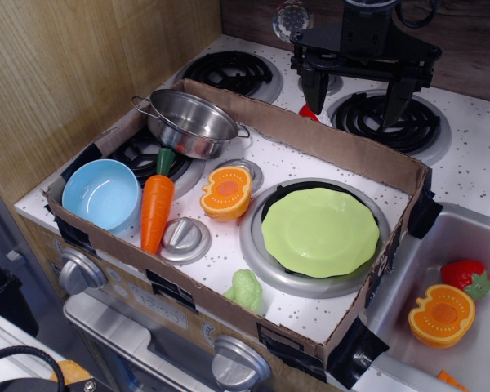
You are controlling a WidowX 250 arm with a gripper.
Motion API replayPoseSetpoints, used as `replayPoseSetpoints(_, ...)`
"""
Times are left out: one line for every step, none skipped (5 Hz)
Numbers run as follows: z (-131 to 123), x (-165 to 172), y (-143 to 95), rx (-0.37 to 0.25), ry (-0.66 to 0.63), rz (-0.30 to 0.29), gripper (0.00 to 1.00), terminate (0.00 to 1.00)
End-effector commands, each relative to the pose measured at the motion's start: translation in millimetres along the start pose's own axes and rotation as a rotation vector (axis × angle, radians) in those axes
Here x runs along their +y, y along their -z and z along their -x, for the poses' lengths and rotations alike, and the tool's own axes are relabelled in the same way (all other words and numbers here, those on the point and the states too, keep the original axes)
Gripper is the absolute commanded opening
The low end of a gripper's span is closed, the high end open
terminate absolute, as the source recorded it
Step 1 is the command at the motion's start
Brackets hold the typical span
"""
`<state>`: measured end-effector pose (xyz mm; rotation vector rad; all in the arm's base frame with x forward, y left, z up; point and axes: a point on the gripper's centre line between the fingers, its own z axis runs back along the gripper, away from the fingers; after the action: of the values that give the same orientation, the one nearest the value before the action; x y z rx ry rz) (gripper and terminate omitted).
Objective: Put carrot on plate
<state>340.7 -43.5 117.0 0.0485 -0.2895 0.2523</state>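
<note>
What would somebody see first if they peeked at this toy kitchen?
Probably the long bright orange plastic carrot, lying between the light blue bowl and a halved orange pumpkin toy. Next, the round light green wavy-rimmed plate on the front right burner. The black end effector hangs open above the back burners, holding nothing.

- We see the carrot (157, 211) hemmed in: blue bowl (102, 193) just left, steel pot (189, 122) at its stem, silver knob (184, 239) by its tip.
- The pumpkin half (226, 193) sits between carrot and plate (320, 231).
- The plate's top is bare, open from above.
- Cardboard walls (327, 140) ring all these things.
- The gripper (355, 102) hangs open beyond the far wall.
</note>
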Motion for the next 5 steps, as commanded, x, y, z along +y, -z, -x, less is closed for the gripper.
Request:
replayPoseSetpoints(0,0,0,0.000,0.000,0.000,1.00,0.00)
replayPoseSetpoints(6,19,-7,-0.026,0.024,-0.090,1.00,0.00)
replayPoseSetpoints(5,36,-22,-0.012,0.064,-0.155,1.00,0.00)
replayPoseSetpoints(3,48,-27,-0.024,0.078,-0.182,1.00,0.00)
replayPoseSetpoints(6,61,-24,-0.072,0.064,-0.250,1.00,0.00)
